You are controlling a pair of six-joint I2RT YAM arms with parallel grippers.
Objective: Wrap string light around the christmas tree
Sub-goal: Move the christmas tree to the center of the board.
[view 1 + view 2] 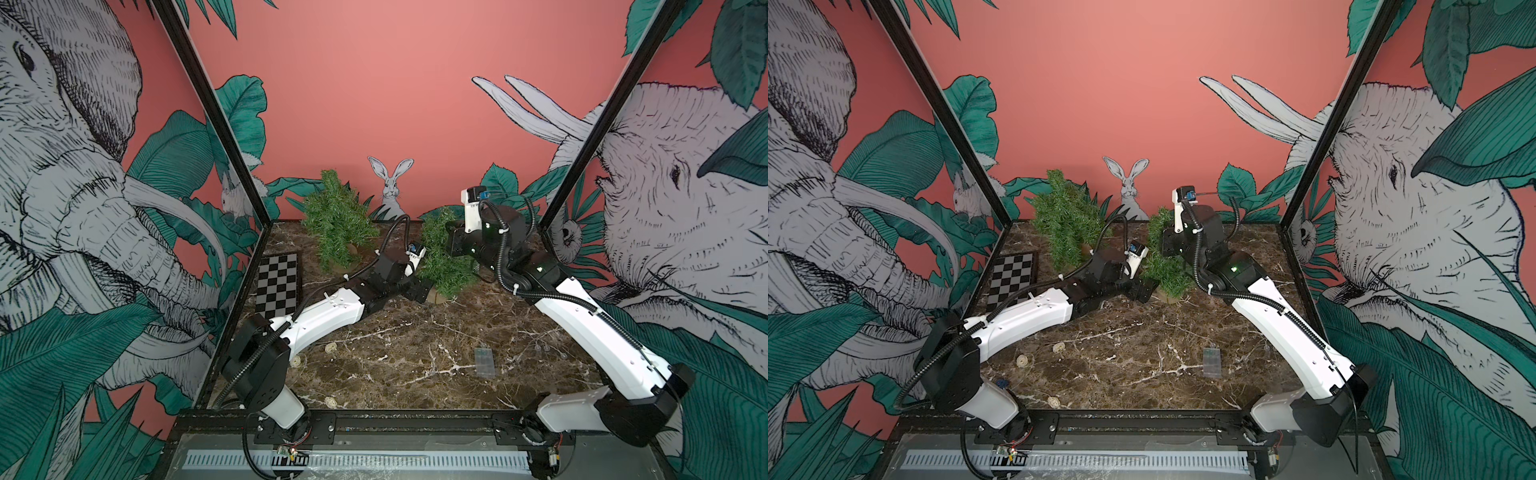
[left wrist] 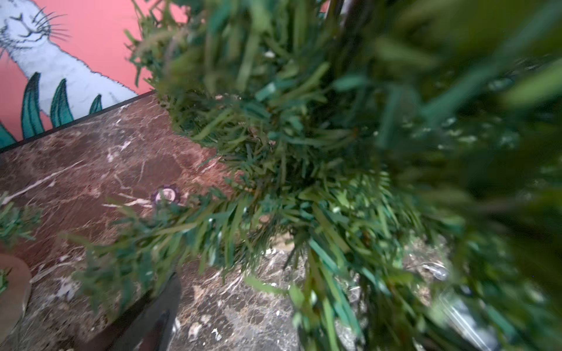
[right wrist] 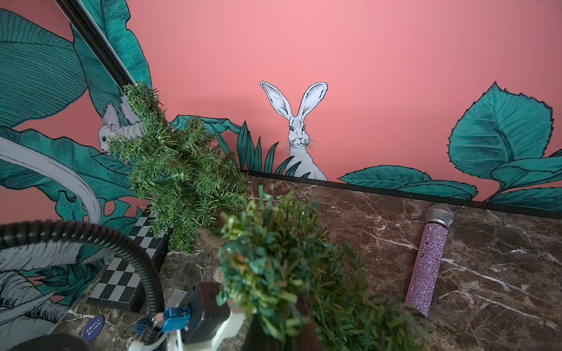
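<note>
The right gripper pinches the top needles of the christmas tree (image 1: 444, 270), likely to steady it, while the left gripper (image 1: 422, 289) waits spread wide at its base.

Brown marble-patterned counter (image 1: 415, 345) with white veins. Green Christmas tree (image 1: 446, 262), and a second tree (image 1: 336, 220), also green. Black-and-grey checkerboard (image 1: 277, 286). Microphone (image 3: 427, 261) covered in sparkling lilac stones, with a grey mesh head. Dark blue chip (image 3: 93, 327) with white lettering. Salmon-pink walls (image 1: 353, 83) printed with teal leaves and a grey-white rabbit (image 1: 390, 183).
</note>
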